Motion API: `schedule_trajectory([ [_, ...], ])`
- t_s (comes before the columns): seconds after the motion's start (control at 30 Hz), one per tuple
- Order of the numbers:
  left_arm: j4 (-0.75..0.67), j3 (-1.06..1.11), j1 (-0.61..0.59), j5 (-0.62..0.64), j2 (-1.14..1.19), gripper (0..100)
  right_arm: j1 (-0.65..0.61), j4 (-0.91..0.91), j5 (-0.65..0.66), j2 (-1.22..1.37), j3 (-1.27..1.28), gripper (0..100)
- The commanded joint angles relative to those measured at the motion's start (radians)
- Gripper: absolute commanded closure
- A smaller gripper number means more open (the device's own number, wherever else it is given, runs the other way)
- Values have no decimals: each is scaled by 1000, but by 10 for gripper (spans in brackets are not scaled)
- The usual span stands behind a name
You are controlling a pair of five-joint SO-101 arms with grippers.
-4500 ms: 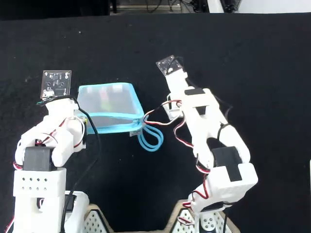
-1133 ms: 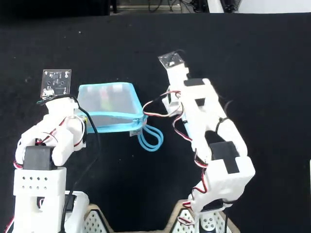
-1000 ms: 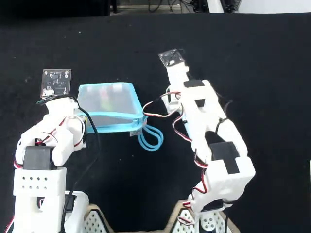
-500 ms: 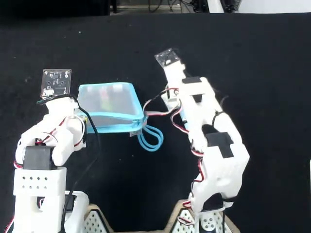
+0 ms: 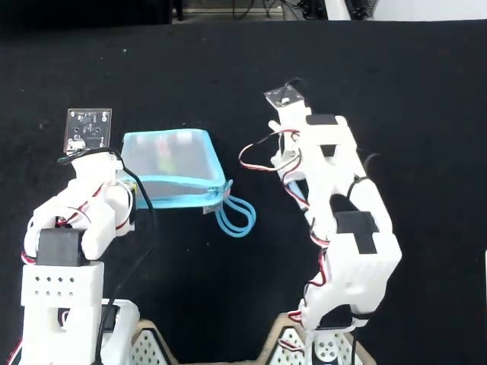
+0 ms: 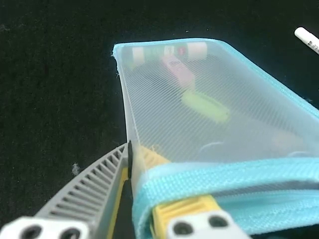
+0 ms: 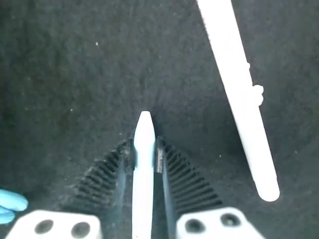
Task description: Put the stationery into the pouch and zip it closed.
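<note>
Right wrist view, claw (image 7: 144, 145) clamps white pen (image 7: 143, 181), rear cut off

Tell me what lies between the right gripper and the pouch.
Bare black table. The right wrist view shows nothing on it between the right gripper, shut on a white pen, and the blue loop of the pouch.
</note>
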Motion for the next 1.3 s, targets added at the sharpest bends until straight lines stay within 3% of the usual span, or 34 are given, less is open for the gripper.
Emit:
schedule_trajectory([
  [0.0,-14,-5,4,-6,-8,970,11,57,-2,-10,-90,975],
  [0.17,-14,-5,4,-6,-8,970,9,166,6,58,-186,810],
  [0.23,-14,-5,4,-6,-8,970,9,167,6,84,-208,792],
  [0.97,-14,-5,4,-8,-8,970,-21,141,6,177,-254,832],
  [1.1,-14,-5,4,-8,-8,970,-17,141,0,148,-251,995],
  [1.27,-14,-5,4,-8,-8,970,0,236,5,21,-232,988],
])
